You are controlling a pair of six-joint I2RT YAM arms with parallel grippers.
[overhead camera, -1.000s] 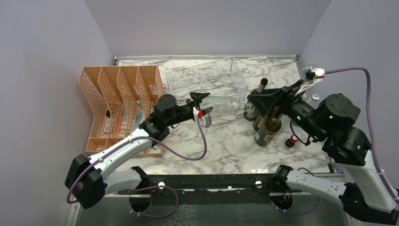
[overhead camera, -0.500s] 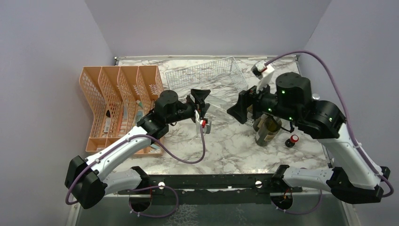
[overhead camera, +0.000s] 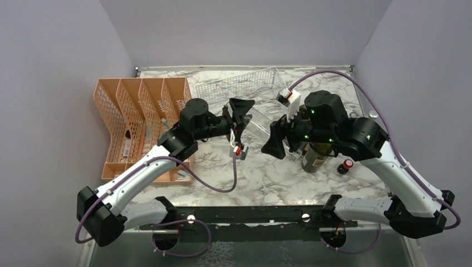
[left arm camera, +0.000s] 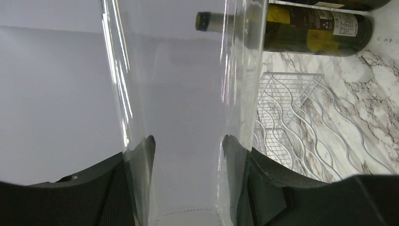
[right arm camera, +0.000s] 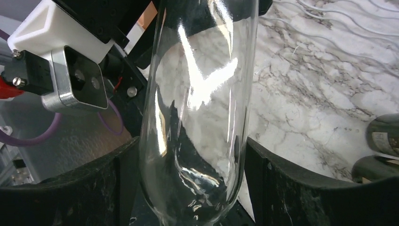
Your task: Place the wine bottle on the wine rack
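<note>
1. The wine bottle [overhead camera: 257, 123] is clear, empty glass, lying roughly level above the counter [overhead camera: 267, 172], just in front of the rack.
2. The wine rack [overhead camera: 245, 89] is a white wire grid with wavy cradles, standing at the counter's far side.

White arms [overhead camera: 133, 175], black joints [overhead camera: 195, 115] (purple cables [overhead camera: 209, 185] looping).

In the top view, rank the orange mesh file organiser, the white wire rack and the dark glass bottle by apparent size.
Largest: orange plastic mesh file organiser.
Next: white wire wine rack, partly hidden.
Smallest: dark glass bottle.
</note>
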